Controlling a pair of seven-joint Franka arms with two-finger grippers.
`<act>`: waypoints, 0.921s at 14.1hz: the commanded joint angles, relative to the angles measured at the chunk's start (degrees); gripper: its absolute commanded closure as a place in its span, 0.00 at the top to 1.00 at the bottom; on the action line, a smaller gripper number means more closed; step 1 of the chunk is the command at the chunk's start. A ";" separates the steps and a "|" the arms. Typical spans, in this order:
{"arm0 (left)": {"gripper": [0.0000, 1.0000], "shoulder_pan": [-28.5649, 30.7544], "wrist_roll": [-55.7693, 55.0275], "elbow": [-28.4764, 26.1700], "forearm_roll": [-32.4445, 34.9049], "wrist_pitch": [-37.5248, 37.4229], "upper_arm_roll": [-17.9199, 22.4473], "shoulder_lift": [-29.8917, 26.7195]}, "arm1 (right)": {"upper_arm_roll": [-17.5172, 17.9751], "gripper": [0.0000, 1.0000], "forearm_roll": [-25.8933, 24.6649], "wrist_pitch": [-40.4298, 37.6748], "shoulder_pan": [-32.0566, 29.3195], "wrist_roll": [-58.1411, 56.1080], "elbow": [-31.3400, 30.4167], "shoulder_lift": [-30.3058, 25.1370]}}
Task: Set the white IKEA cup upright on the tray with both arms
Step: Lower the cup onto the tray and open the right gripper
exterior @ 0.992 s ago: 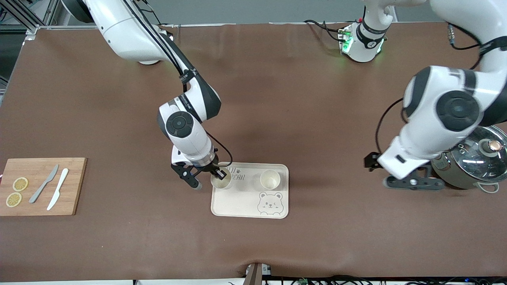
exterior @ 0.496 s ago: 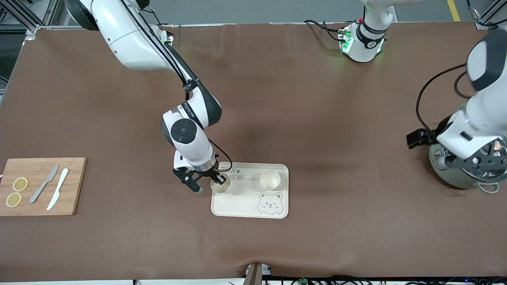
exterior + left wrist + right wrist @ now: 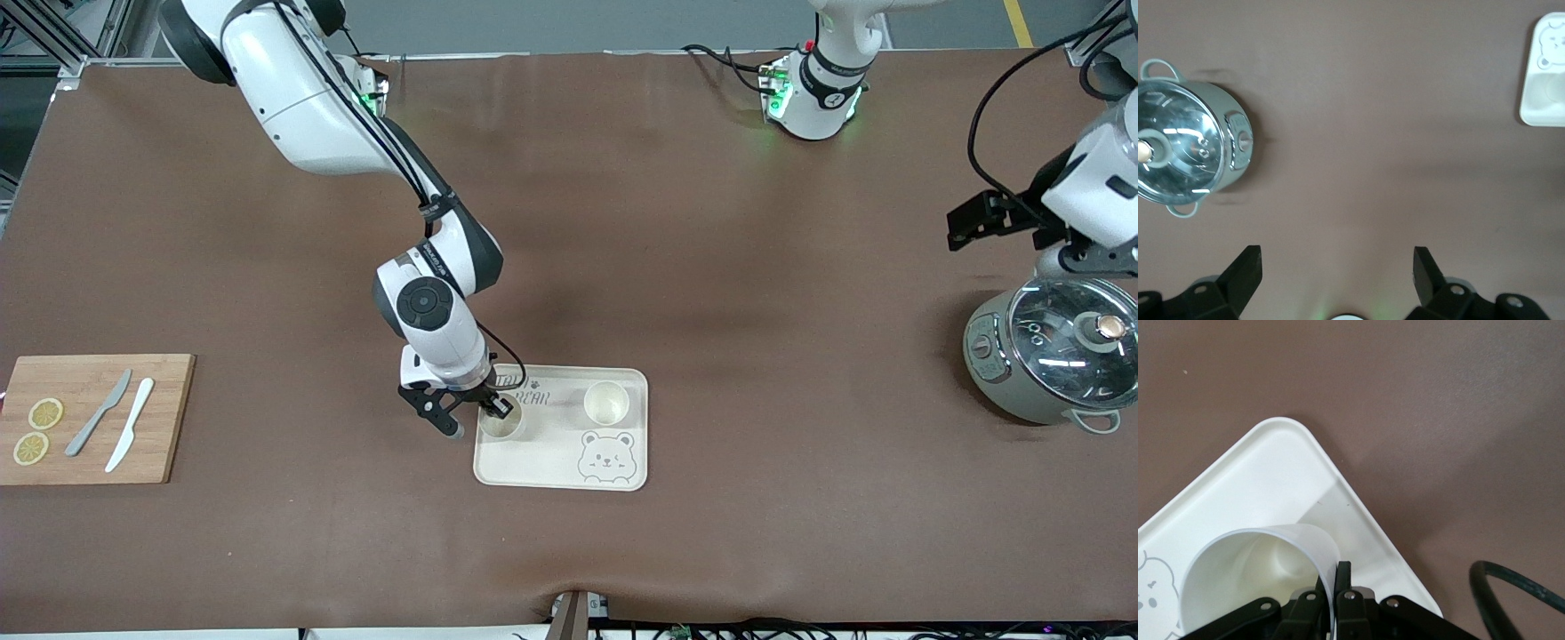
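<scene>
Right wrist view: right end effector (image 3: pixel 1333 587) clamped on a white cup's (image 3: pixel 1261 570) rim, upright on the tray (image 3: pixel 1281 450).
Left end effector (image 3: pixel 1337 267), fingers spread, hangs apparently over bare desk (image 3: pixel 1358 120) near the pot (image 3: pixel 1188 140).

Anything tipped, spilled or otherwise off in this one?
Nothing stands out. Both cups stand upright on the tray; the right pincer pinches one cup's rim, and the left pincer waits open above bare table.

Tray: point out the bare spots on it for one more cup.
On the tray, the free strip runs between the two cups, over the lettering, and beside the bear drawing. The corner where the right hand pinches one cup's rim is crowded; the other cup fills its corner.
</scene>
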 commanded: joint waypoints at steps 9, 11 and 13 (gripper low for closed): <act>1.00 -2.26 2.00 -9.68 -9.02 8.38 2.33 -5.67 | -2.23 0.92 -1.33 0.94 2.44 2.44 3.32 2.74; 1.00 -2.61 2.08 -9.50 -9.03 8.92 2.41 -4.97 | -2.23 1.00 -1.41 2.52 2.53 2.44 3.14 2.74; 1.00 -2.70 3.48 -9.50 -9.03 9.62 2.77 -4.44 | -2.23 1.00 -2.02 2.44 2.62 2.26 3.14 2.48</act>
